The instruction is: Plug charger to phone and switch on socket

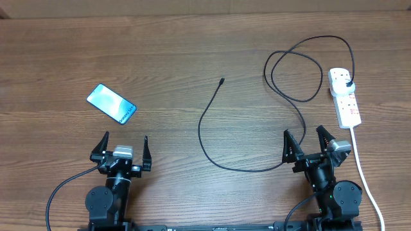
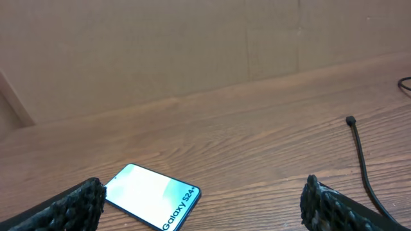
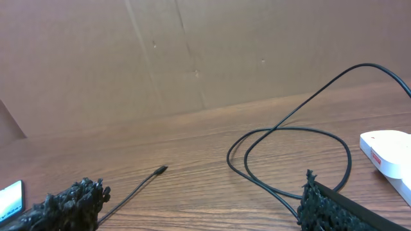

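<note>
We see the charger (image 1: 200, 126) lying loose on the table (image 1: 160, 45). Its connector tip (image 1: 221, 81) sits near the middle and is aimed at the far edge, away from both arms. From the tip the cable bows toward the near side, sweeps right, then rises into a wide loop and ends at its black plug (image 1: 349, 84), which sits on the far end of the socket (image 1: 347, 108). The socket lies close to the right edge, its long axis running far to near with a slight tilt, and its white cord (image 1: 363, 168) trails off toward the near edge. The phone (image 1: 112, 104) lies flat on the left side with its screen up and lit, well apart from the tip. Its long axis runs diagonally from far-left to near-right, and there is only bare wood between phone and tip. The left gripper (image 1: 125, 137) sits just on the near side of the phone, jaws spread wide and holding nothing. The right gripper (image 1: 303, 132) is also spread and empty, and the cable's low curve passes close by its left finger. In the wrist views a cardboard wall (image 2: 192, 38) stands behind the far edge.
</note>
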{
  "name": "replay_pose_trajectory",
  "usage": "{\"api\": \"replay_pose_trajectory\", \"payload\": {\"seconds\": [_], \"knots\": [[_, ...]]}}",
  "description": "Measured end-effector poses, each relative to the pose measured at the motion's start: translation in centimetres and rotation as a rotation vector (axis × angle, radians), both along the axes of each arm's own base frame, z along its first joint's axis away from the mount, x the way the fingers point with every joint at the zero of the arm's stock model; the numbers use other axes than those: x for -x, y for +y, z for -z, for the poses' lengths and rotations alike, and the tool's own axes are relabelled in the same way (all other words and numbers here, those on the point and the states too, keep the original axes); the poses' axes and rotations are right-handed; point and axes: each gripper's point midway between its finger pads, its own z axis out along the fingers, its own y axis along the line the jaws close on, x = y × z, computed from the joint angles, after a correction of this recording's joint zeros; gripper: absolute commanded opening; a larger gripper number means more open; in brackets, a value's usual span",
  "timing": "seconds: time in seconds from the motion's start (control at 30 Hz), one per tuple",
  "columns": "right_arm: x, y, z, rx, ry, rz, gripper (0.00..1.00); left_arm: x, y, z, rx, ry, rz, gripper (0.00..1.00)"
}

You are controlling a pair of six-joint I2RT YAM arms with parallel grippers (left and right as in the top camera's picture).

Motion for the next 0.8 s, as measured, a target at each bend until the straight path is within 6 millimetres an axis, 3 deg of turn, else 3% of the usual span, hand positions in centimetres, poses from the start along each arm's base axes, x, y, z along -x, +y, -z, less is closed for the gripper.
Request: {"api": "replay_pose_trajectory", "payload": {"seconds": [0.8], "knots": [[0.00, 0.01, 0.01, 0.000, 0.000, 0.000, 1.00, -0.03, -0.12, -0.36, 0.070, -0.012, 0.003, 0.99]]}}
